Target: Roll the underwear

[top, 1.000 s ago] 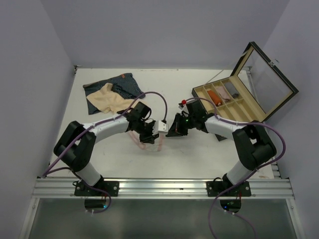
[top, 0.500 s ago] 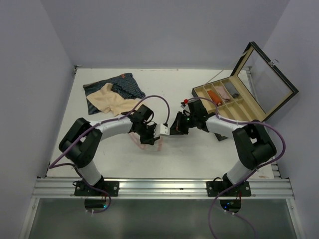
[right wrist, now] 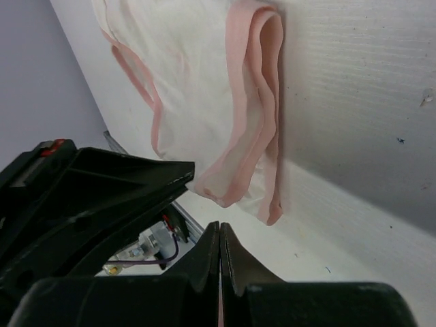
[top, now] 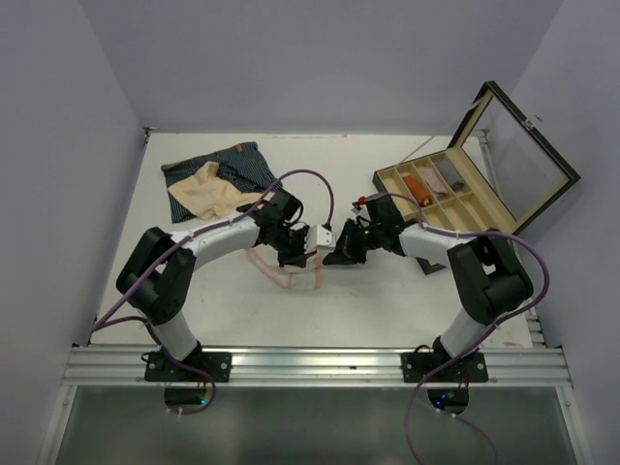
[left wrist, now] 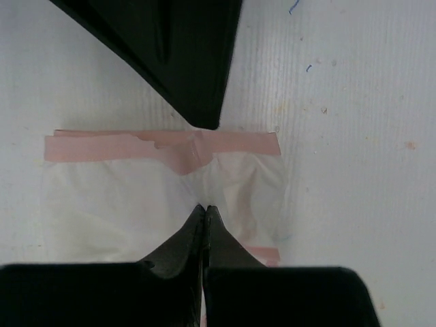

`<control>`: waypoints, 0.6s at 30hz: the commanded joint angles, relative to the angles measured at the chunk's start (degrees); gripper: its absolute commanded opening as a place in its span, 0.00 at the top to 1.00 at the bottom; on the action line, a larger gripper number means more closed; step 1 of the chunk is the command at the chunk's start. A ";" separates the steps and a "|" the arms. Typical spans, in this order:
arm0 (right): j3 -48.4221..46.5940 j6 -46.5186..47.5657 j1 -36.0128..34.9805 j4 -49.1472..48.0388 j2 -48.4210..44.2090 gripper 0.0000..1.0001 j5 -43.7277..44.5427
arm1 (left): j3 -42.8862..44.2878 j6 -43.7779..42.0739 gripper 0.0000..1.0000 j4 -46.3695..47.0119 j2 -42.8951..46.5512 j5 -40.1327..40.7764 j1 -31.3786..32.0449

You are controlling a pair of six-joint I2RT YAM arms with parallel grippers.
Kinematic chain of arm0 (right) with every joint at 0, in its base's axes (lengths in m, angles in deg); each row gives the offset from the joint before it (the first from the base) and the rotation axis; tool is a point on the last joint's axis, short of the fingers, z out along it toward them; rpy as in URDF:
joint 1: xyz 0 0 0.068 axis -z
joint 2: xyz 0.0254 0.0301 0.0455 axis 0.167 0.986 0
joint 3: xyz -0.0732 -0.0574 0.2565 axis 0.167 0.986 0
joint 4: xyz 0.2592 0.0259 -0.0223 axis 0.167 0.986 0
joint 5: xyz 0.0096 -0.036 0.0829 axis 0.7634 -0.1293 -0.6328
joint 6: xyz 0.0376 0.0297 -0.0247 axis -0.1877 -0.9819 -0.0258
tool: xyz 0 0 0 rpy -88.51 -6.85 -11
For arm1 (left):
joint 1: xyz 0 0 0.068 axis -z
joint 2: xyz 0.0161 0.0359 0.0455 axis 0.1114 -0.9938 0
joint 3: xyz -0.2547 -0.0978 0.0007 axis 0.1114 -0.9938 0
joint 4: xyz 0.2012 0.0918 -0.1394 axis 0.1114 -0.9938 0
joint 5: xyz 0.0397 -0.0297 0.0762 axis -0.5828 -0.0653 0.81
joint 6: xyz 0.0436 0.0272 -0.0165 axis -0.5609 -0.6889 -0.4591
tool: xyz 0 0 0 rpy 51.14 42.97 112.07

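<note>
White worktop [top: 387, 300], pink-and-white underwear [left wrist: 122, 197] lying at its middle, left gripper [left wrist: 204, 211] pinched shut on the white cloth, right gripper [right wrist: 219, 231] closed empty, tip just short of its pink edge.

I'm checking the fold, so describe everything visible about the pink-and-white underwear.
The small pink-and-white cloth underwear is thin white fabric edged with pink bands. It lies on the white table, partly folded, a pink-edged loop trailing towards the arms' bases. The left arm's shut jaws meet on its white middle; the right arm's shut jaws are just short of its pink band.
</note>
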 commanded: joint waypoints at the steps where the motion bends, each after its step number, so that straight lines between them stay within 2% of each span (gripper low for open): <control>1: 0.65 -4.60 0.24 -0.93 0.31 1.00 -2.61 | 4.77 2.22 1.00 -2.28 1.58 -2.41 -1.59; 9: 0.83 -7.86 0.07 -3.47 4.36 1.00 -3.14 | 7.24 1.96 1.00 -3.86 1.49 -2.85 -3.44; 18: -3.65 -10.50 -0.46 -9.28 13.85 1.00 -3.31 | 9.17 2.40 1.00 -4.30 2.46 -3.91 -3.53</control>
